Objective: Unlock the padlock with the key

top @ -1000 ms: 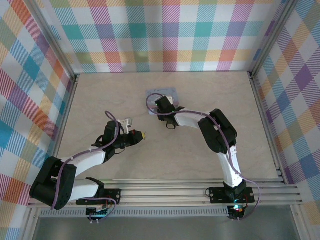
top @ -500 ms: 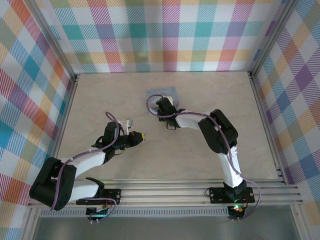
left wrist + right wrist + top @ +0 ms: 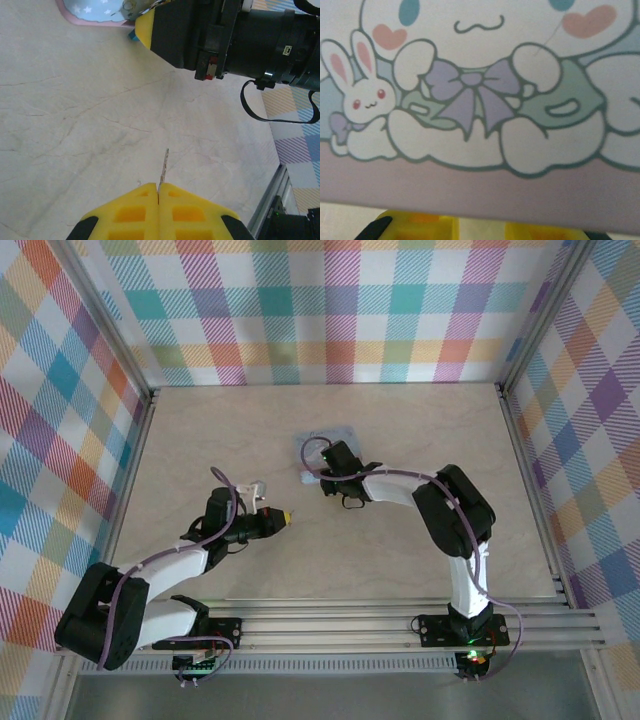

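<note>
Your left wrist view shows the left fingers (image 3: 130,212) shut on the key (image 3: 163,167); your right wrist view sets the right fingers (image 3: 430,226) at the cartoon tin (image 3: 480,100), grip unclear.

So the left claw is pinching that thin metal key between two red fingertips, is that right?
Not quite: the fingertips are yellow, not red. The left wrist view shows it: the left claw is shut on the thin metal key, whose blade sticks out from between them.
</note>
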### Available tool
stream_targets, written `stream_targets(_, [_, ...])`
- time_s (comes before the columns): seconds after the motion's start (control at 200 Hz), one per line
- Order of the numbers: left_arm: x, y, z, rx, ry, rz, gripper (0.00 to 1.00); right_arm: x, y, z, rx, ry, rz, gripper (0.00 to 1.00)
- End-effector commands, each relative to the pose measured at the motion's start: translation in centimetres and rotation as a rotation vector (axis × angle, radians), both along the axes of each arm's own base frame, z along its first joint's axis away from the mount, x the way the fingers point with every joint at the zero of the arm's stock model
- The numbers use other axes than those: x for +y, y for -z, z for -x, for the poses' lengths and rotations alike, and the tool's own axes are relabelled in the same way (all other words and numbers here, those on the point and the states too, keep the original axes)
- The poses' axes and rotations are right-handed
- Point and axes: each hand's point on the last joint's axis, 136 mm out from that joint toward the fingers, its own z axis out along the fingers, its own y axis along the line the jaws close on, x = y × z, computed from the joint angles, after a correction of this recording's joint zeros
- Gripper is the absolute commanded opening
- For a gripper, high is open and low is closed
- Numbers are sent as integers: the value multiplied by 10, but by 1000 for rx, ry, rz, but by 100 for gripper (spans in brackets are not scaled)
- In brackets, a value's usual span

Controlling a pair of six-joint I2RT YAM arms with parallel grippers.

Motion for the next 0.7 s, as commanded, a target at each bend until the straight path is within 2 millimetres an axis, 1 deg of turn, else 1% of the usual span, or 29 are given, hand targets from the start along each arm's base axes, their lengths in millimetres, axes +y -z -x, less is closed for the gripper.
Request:
stream_targets(0.0, [-8, -21, 7, -159, 85, 40, 0, 3, -9, 26, 93, -41, -47, 0])
stream_targets(0.1, [-13, -31, 12, -218, 130, 21, 0, 3, -13, 36, 136, -38, -82, 0])
stream_targets(0.16, [-22, -35, 20, -277, 215, 12, 0, 4, -17, 40, 154, -33, -111, 0])
stream_targets(0.235, [-26, -33, 25, -270, 245, -16, 0, 5, -24, 44, 176, -26, -146, 0])
stream_targets(0.34, [-26, -28, 23, -240, 228, -47, 0, 6, -37, 49, 199, -24, -191, 0])
stream_targets(0.43, [-25, -26, 18, -218, 186, -27, 0, 5, -47, 53, 220, -19, -203, 0])
stream_targets(0.53, [-34, -25, 19, -200, 209, -5, 0, 4, -54, 59, 252, -4, -209, 0])
stream_targets(0.695, [-43, -25, 18, -290, 213, -41, 0, 1, -61, 67, 329, 34, -224, 0])
